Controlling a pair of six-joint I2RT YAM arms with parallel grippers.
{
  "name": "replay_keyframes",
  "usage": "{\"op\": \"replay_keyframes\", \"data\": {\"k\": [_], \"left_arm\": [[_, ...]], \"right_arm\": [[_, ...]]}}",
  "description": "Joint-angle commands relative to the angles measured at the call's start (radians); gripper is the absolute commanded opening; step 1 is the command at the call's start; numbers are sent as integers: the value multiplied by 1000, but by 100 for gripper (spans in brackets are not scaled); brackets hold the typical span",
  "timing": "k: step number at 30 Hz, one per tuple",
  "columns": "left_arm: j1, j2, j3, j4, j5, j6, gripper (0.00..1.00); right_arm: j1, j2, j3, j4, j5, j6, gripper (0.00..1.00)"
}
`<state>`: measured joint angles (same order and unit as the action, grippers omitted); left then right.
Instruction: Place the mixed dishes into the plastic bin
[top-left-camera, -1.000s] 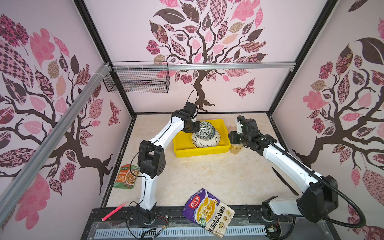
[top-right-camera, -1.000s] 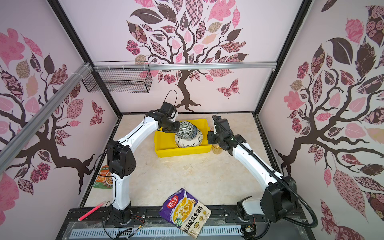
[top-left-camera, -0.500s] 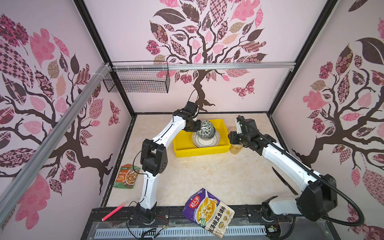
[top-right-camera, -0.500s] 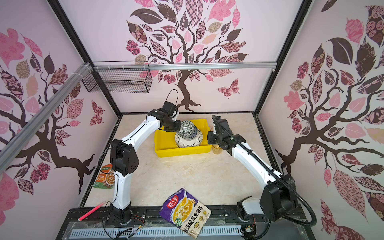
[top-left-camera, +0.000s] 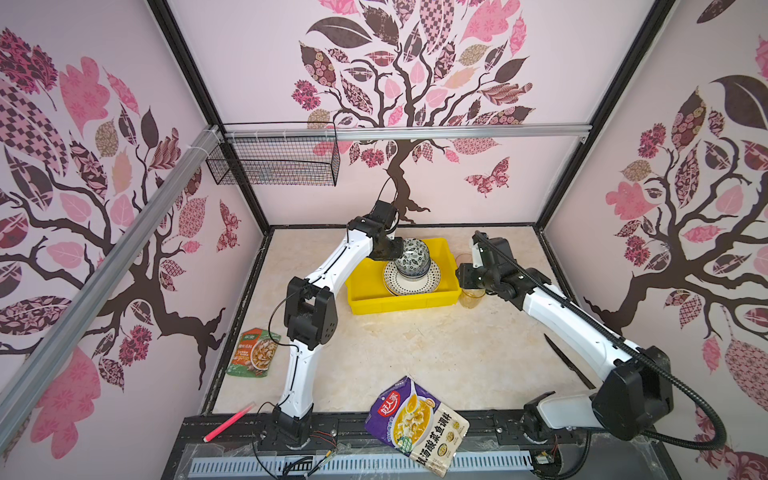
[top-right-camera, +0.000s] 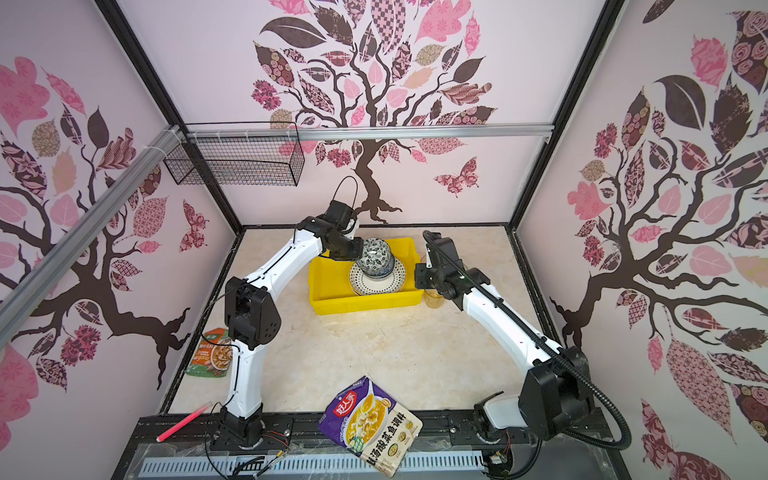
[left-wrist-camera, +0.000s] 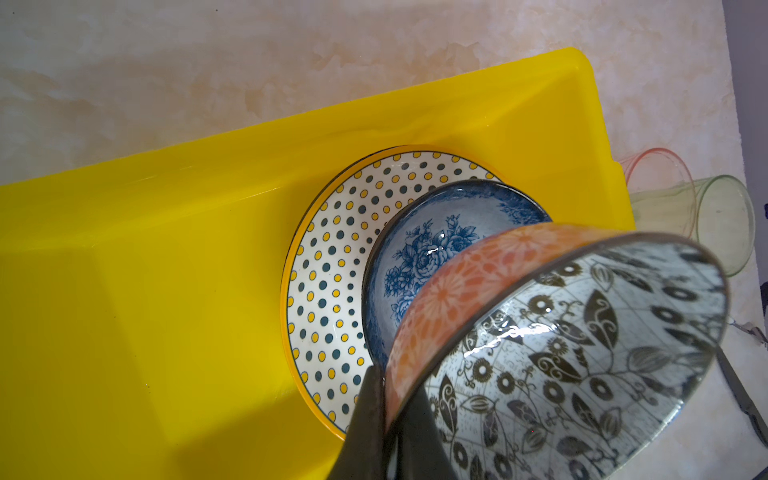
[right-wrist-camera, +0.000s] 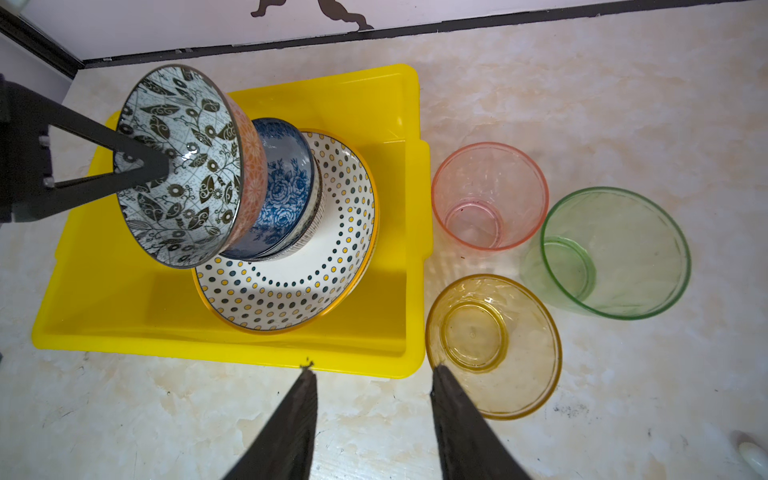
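Near the tabletop's (top-left-camera: 415, 353) back edge, over the bin (right-wrist-camera: 208, 349), the patterned bowl (right-wrist-camera: 187, 137) is gripped by its rim in the left claw (right-wrist-camera: 153, 168) — tilted, directly over the blue bowl (right-wrist-camera: 286, 187) stacked on the dotted plate (right-wrist-camera: 291, 282). Outside the bin's right wall, the amber tumbler (right-wrist-camera: 494, 345) is found nearest the right claw (right-wrist-camera: 374, 370) — parted, empty.

On the purple pouch (top-left-camera: 417, 422): "好人家", "酸菜鱼调料"

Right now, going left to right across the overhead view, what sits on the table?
Seasoning packet → yellow bin holding stacked dishes → amber cup. The purple pouch at the front overlaps the bin sideways, so I leave it out.
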<state>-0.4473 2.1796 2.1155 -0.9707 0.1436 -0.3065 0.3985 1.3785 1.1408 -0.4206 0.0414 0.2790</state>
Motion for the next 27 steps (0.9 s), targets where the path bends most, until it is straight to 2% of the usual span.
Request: {"op": "replay_keyframes", "data": {"k": [1, 27], "left_arm": [[2, 20, 54, 11, 15, 2, 0], [2, 60, 44, 23, -8, -13, 0]], "right_arm": [[-1, 26, 26, 5, 9, -15, 48], [-1, 37, 28, 3, -1, -5, 48]]}}
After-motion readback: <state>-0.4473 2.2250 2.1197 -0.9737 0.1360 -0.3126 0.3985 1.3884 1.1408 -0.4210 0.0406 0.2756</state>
